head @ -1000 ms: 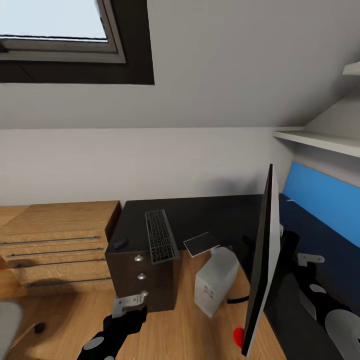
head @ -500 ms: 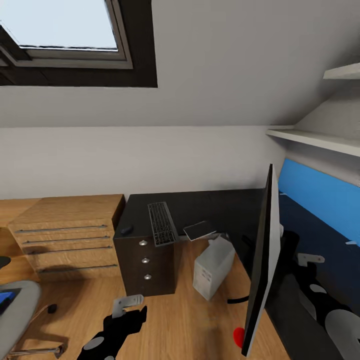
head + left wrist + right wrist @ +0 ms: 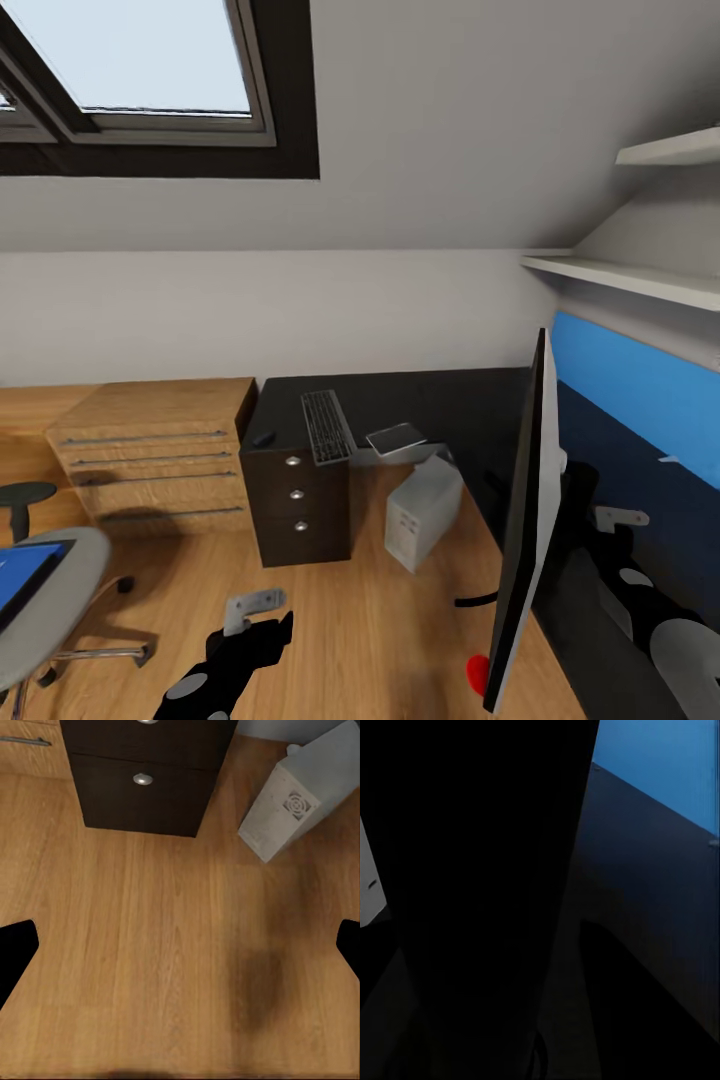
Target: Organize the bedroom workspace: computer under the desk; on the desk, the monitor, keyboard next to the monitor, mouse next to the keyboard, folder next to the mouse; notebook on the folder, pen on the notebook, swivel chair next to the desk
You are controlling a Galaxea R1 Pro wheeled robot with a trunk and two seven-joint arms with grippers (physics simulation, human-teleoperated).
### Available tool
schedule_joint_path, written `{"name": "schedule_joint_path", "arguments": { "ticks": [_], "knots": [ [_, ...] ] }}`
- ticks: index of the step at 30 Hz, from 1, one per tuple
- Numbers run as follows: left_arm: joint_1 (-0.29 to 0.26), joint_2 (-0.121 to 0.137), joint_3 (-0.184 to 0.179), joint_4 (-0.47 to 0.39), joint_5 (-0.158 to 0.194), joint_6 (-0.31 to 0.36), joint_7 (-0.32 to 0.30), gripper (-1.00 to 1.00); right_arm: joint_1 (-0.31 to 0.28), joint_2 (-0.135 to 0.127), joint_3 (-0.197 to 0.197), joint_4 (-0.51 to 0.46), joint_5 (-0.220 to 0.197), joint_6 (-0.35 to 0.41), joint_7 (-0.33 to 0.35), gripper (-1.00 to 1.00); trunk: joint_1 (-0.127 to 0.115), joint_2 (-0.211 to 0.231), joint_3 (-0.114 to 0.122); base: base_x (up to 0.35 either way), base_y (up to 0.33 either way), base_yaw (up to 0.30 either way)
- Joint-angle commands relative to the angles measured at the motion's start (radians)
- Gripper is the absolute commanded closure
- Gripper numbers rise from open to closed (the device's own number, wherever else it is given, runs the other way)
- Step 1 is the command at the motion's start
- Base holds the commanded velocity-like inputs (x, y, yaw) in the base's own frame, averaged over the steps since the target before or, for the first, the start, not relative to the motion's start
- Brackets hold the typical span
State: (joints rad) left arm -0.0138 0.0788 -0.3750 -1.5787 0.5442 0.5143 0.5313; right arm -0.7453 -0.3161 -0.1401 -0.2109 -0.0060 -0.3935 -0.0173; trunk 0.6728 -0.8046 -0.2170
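The desk [image 3: 400, 400] runs along the far wall and turns down the robot's right side under a blue back panel [image 3: 640, 385]; its dark drawer unit [image 3: 300, 510] ends the far wing beside light oak drawers [image 3: 150, 460]. On the black top lie the keyboard [image 3: 327, 427], the mouse [image 3: 263, 438] just beside it near the corner, and the notebook [image 3: 396, 438], which overhangs the front edge. The computer [image 3: 424, 512] stands tilted on the plank floor [image 3: 350, 620] under that edge, just right of the drawer unit; the left wrist view shows its vented face [image 3: 292, 802], no lettering readable. The monitor [image 3: 522, 540] is seen edge-on close at the right, a red dot [image 3: 478, 672] at its lower corner. Between drawer unit, computer and the swivel chair [image 3: 50, 590] at the lower left the floor lies open; the folder [image 3: 20, 575] rests on the chair seat. The left gripper [image 3: 255, 610] hangs over bare floor, its black fingertips [image 3: 15, 952] spread wide at the picture's sides. The right gripper [image 3: 620, 520] sits behind the monitor over the desk's right wing; whether it is spread or pressed together cannot be told, the right wrist view being nearly all dark.
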Motion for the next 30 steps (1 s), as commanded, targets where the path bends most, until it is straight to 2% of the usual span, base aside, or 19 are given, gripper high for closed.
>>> {"name": "schedule_joint_path", "arguments": {
  "ticks": [1, 7, 13, 30],
  "knots": [
    [-0.001, 0.001, -0.002, -0.001, 0.010, 0.001, 0.010, -1.00, -0.002, 0.000, -0.007, -0.001, -0.003, -0.004, -0.001, 1.00, 0.000, -0.001, -0.001, -0.334, -0.005, 0.000],
    [-0.001, 0.001, -0.002, -0.001, 0.010, 0.001, 0.010, -1.00, -0.002, 0.000, -0.007, -0.001, -0.003, -0.004, -0.001, 1.00, 0.000, -0.001, -0.001, -0.330, -0.085, 0.000],
    [-0.001, 0.001, -0.002, -0.001, 0.010, 0.001, 0.010, -1.00, -0.002, 0.000, -0.007, 0.000, -0.003, -0.003, -0.001, 1.00, 0.000, -0.001, -0.001, -0.245, -0.237, 0.000],
    [-0.001, 0.001, -0.002, -0.001, 0.010, 0.001, 0.010, -1.00, -0.002, 0.001, -0.007, 0.000, -0.003, 0.003, -0.001, 1.00, 0.000, -0.001, -0.001, -0.110, -0.320, 0.000]
  ]
}}
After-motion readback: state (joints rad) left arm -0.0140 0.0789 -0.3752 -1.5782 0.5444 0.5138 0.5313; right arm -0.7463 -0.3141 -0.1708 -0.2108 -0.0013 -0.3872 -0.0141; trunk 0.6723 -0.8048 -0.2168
